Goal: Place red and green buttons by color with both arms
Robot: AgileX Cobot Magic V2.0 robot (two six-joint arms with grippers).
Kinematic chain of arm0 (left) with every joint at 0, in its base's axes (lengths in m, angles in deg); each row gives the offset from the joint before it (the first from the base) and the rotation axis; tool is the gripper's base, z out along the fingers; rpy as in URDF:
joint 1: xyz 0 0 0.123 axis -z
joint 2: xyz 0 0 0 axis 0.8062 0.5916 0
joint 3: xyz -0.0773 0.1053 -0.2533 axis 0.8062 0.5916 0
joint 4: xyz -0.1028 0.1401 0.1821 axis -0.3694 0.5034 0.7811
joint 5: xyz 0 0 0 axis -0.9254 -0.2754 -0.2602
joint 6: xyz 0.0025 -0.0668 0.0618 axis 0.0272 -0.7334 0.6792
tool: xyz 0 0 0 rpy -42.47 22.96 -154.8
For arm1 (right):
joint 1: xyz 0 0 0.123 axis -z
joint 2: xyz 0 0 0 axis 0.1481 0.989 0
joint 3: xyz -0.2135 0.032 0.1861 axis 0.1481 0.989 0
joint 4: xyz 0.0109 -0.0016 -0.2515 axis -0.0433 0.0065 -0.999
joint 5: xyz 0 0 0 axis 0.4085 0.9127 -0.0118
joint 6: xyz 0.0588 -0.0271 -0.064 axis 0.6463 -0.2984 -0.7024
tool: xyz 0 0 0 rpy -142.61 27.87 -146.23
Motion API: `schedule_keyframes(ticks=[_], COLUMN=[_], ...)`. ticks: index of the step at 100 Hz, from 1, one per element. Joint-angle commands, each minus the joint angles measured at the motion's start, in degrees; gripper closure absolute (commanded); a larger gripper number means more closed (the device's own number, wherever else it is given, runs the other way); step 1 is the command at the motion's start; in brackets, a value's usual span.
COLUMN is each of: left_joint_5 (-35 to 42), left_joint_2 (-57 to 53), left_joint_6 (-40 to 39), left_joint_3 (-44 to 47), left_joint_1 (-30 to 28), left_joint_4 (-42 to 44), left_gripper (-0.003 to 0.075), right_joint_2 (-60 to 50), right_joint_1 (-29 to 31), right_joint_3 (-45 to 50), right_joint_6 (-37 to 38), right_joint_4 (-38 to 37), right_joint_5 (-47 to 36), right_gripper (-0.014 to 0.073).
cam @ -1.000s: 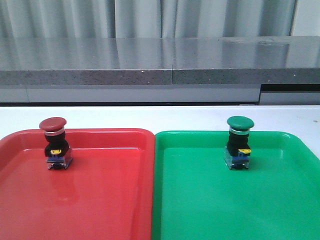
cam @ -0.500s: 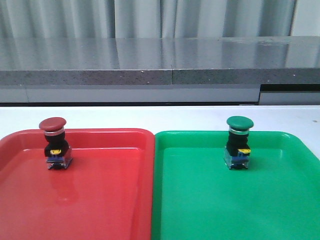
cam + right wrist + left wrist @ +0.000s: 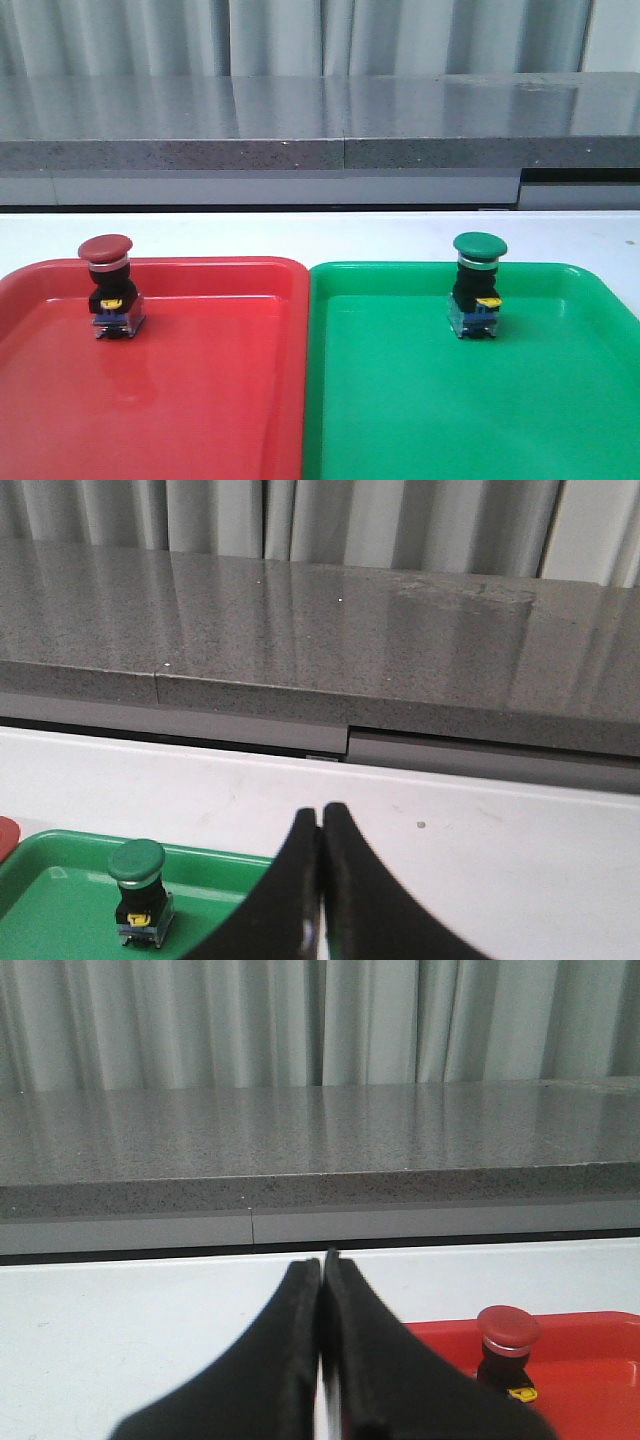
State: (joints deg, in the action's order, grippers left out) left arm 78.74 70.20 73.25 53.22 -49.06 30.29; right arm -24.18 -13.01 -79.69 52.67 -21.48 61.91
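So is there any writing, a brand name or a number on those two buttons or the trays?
None that can be read.
Red button: cap plain; yellow tab too small to show any marking.
Green button: the same.
Red tray and green tray: bare plastic, no label.

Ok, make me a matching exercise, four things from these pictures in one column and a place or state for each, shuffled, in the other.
1. red button
2. green button
3. left gripper
4. white table

A. shut, holding nothing
B. upright in the green tray
C. under both trays
D. upright in the red tray

Pairs: 1-D, 2-B, 3-A, 4-C
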Motion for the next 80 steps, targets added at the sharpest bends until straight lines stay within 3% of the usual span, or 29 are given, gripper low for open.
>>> schedule_keyframes(ticks=[1,39,80], left_joint_5=[4.59,4.59,4.59], left_joint_2=[-1.68,-1.68,-1.68], left_joint_6=[-0.29,-0.29,-0.29], left_joint_3=[2.42,2.42,2.42], left_joint_1=[0.00,0.00,0.00], left_joint_4=[-0.05,-0.05,-0.05], left_gripper=[0.0739,0.0739,0.0739], right_joint_2=[-2.56,-10.60,-10.60], right_joint_1=[1.03,3.55,3.55], right_joint_3=[2.33,15.73,15.88], right_joint_6=[0.07,0.07,0.07], right_joint_4=[1.11,5.41,5.12], right_joint_5=[-7.28,-16.85,-17.93], right_gripper=[0.0662,0.0662,0.0662])
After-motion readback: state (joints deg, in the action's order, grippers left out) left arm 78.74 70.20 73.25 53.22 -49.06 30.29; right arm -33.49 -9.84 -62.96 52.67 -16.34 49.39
